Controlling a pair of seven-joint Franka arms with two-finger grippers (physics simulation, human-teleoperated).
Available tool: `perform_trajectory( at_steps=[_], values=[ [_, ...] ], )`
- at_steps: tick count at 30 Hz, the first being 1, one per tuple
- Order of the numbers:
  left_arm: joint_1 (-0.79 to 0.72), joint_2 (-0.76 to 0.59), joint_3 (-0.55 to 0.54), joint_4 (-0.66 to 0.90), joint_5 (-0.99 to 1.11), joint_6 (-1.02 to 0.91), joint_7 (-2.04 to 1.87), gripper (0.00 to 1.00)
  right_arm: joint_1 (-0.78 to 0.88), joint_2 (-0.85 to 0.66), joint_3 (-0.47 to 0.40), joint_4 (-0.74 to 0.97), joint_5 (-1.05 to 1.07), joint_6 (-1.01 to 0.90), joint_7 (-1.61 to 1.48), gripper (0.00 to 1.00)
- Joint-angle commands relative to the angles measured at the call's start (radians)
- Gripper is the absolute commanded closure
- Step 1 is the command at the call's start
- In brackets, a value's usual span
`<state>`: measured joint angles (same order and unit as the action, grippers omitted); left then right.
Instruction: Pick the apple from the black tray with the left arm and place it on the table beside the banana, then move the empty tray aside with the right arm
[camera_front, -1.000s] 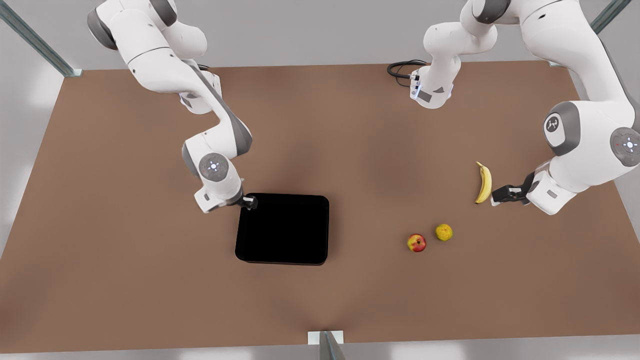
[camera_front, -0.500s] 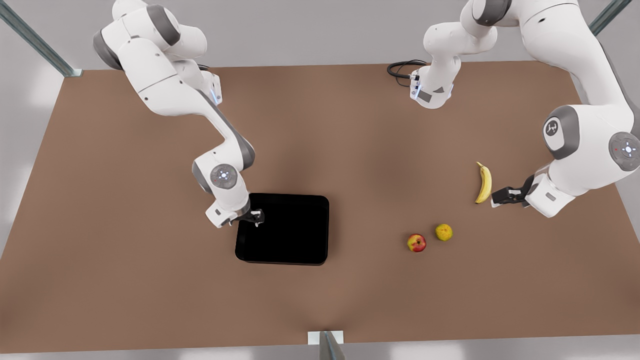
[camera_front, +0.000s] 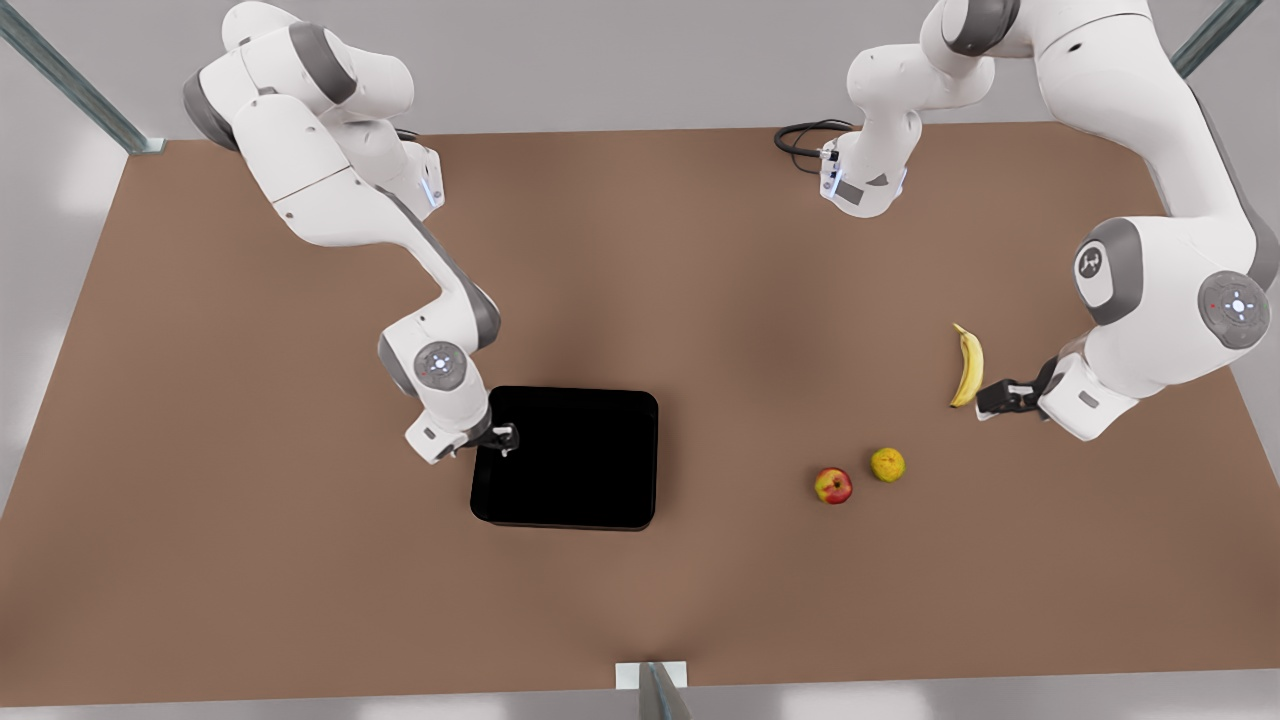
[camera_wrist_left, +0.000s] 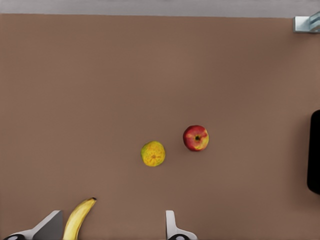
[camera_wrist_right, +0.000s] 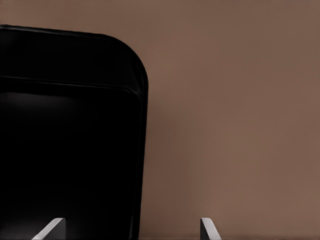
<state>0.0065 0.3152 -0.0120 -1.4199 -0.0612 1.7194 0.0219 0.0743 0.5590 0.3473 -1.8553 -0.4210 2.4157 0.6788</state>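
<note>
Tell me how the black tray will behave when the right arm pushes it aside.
The black tray looks stiff, flat and empty, so it should slide, not tip. The right gripper straddles one edge near a corner with open fingers; pushed off-centre, the tray may well pivot.

Your right hand (camera_front: 503, 440) has slid along the black tray (camera_front: 580, 470)'s rim toward the desk's near edge: a second ago it sat at the tray's far corner, and now it straddles the side rim lower down, fingers spread. Your left hand (camera_front: 985, 400) has crept slightly closer to the banana (camera_front: 967, 366)'s near tip, with that arm's elbow shifting slightly toward the desk's near edge.
</note>
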Motion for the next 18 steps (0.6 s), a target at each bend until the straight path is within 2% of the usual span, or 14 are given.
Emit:
perform_trajectory(
  at_steps=[1, 3, 4, 5, 10, 12, 13, 15, 16, 18],
  values=[
    [0.0, -0.001, 0.0, -0.001, 0.004, 0.012, -0.01, 0.0, 0.001, 0.007, 0.002, 0.001, 0.002, 0.002, -0.047, 0.01],
    [0.007, -0.001, 0.003, 0.001, 0.004, 0.012, -0.008, 0.0, 0.001, 0.018, 0.002, 0.001, 0.002, 0.003, -0.047, 0.02],
    [0.001, -0.001, 0.0, 0.001, 0.008, 0.012, -0.008, 0.0, 0.001, 0.019, 0.002, 0.001, 0.002, 0.003, -0.048, 0.09],
    [0.0, -0.001, 0.001, 0.001, 0.008, 0.012, -0.011, 0.0, 0.001, 0.019, 0.002, 0.001, 0.002, 0.002, -0.048, 0.25],
    [-0.005, 0.001, 0.0, -0.001, 0.009, 0.012, -0.011, 0.0, 0.001, 0.021, 0.002, 0.002, 0.004, 0.0, -0.047, 0.3],
    [-0.005, 0.001, 0.0, -0.004, 0.011, 0.012, -0.011, 0.0, 0.001, 0.021, 0.002, 0.004, 0.004, 0.0, -0.044, 0.42],
    [-0.005, 0.001, 0.0, -0.004, 0.009, 0.012, -0.013, 0.0, 0.001, 0.021, 0.002, 0.004, 0.004, 0.0, -0.044, 0.53],
    [-0.007, 0.002, -0.002, -0.004, 0.011, 0.012, -0.013, 0.0, 0.001, 0.021, 0.002, 0.005, 0.004, 0.0, -0.044, 0.6],
    [-0.005, 0.001, -0.002, -0.004, 0.011, 0.012, -0.013, 0.0, 0.001, 0.021, 0.002, 0.005, 0.004, 0.0, -0.045, 0.68],
    [-0.007, 0.002, -0.002, -0.004, 0.011, 0.012, -0.013, 0.0, 0.001, 0.021, 0.002, 0.005, 0.004, 0.0, -0.051, 0.71]
  ],
)
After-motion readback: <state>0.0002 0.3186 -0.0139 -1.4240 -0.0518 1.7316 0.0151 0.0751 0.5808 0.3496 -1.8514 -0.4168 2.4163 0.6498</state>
